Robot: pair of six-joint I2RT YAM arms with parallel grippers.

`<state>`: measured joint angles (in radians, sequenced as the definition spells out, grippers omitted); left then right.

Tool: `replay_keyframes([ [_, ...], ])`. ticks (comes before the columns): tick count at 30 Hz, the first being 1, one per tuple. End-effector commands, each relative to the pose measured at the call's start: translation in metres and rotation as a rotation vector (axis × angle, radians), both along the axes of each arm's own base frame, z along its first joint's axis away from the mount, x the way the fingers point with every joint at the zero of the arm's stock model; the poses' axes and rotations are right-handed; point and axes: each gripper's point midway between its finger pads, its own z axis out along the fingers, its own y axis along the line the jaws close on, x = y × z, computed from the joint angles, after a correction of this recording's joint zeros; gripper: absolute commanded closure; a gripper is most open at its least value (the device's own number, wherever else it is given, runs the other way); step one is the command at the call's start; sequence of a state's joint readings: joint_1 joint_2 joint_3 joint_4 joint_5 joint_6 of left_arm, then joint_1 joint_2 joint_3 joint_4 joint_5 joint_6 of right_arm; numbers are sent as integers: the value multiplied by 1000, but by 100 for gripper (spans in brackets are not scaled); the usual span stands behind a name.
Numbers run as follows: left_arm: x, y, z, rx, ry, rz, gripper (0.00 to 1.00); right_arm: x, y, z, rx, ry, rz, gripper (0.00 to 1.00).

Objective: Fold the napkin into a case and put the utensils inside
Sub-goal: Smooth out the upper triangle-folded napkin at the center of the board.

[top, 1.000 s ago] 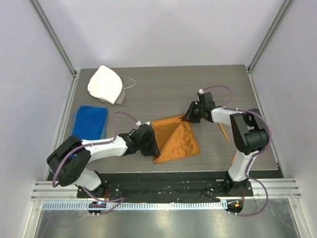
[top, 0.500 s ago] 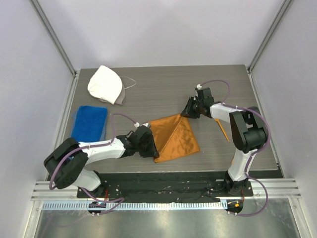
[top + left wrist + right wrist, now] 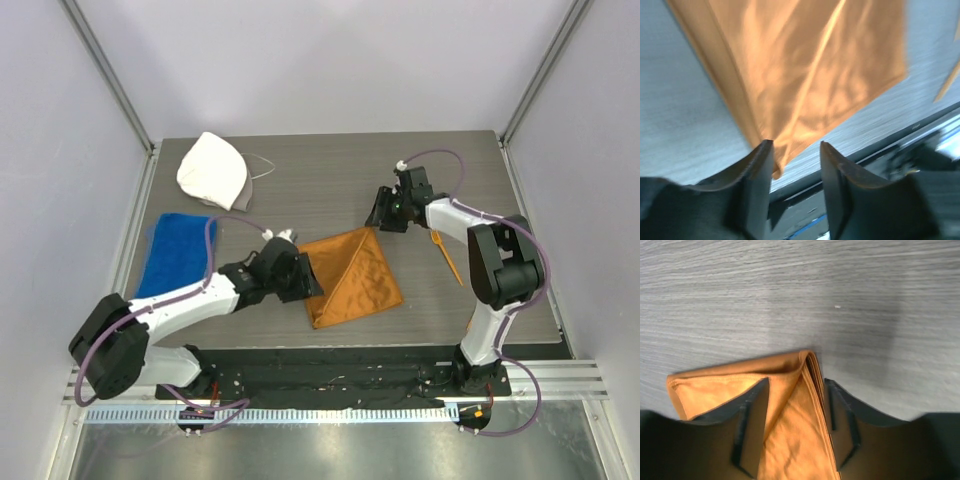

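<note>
The rust-orange napkin (image 3: 352, 278) lies folded into a layered, roughly square shape mid-table. My left gripper (image 3: 303, 282) sits at its left edge, open. In the left wrist view the napkin (image 3: 800, 65) spreads ahead and its near corner ends beside the left fingertip of my left gripper (image 3: 795, 146), with nothing clamped. My right gripper (image 3: 383, 214) hovers just beyond the napkin's far corner, open. In the right wrist view that stacked corner (image 3: 807, 365) shows between the spread fingers of my right gripper (image 3: 796, 382). An orange utensil (image 3: 447, 256) lies right of the napkin, partly behind the right arm.
A white rounded cloth cap (image 3: 213, 172) sits at the back left and a blue towel (image 3: 180, 255) at the left edge. The table's front edge with a black rail (image 3: 340, 355) runs close in front of the napkin's near corner. Walls enclose the table on three sides.
Both grippers have opened and let go of the napkin. The right gripper has drawn back from the far corner; the left gripper has shifted a little away from the near edge. The napkin stays put.
</note>
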<state>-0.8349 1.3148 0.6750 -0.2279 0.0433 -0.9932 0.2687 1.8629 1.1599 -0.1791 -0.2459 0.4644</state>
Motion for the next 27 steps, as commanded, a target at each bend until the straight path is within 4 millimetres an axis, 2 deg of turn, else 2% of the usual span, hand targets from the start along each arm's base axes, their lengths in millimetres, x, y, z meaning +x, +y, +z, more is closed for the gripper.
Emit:
replay_keyframes([
  [1,52,14,47,-43,-117,115,48,1,-6,64,-13,-137,1,43],
  [4,77,27,44,-8,-115,163,47,-15,3,69,6,-138,13,40],
  [5,87,26,49,-8,-125,170,48,-21,10,79,41,-150,22,40],
  [6,92,27,40,9,-107,179,49,-25,18,84,71,-164,39,40],
  [7,102,31,41,3,-110,201,51,-37,29,78,89,-147,64,41],
  [8,108,29,41,-13,-115,202,52,-46,40,83,133,-139,79,41],
  [9,115,26,39,-27,-119,208,53,-49,48,86,162,-149,91,43],
  [10,121,27,37,-29,-117,217,55,-58,53,78,177,-127,104,48],
  [12,132,24,39,-41,-125,220,56,-76,79,80,239,-116,154,54],
  [13,136,20,31,-42,-110,213,56,-86,86,73,248,-95,171,56],
  [15,144,15,30,-41,-107,205,58,-103,112,74,295,-87,224,61],
  [16,146,14,23,-27,-91,204,58,-114,118,67,305,-65,239,62],
  [17,148,15,20,-20,-87,207,59,-120,125,66,322,-58,253,64],
  [18,152,14,21,-20,-89,208,59,-132,141,67,343,-57,292,65],
  [21,153,19,13,17,-83,215,58,-157,162,63,345,-36,348,67],
  [24,151,20,8,21,-67,210,58,-176,175,60,351,-24,381,72],
  [27,149,20,5,24,-58,205,58,-192,179,52,355,-3,389,77],
])
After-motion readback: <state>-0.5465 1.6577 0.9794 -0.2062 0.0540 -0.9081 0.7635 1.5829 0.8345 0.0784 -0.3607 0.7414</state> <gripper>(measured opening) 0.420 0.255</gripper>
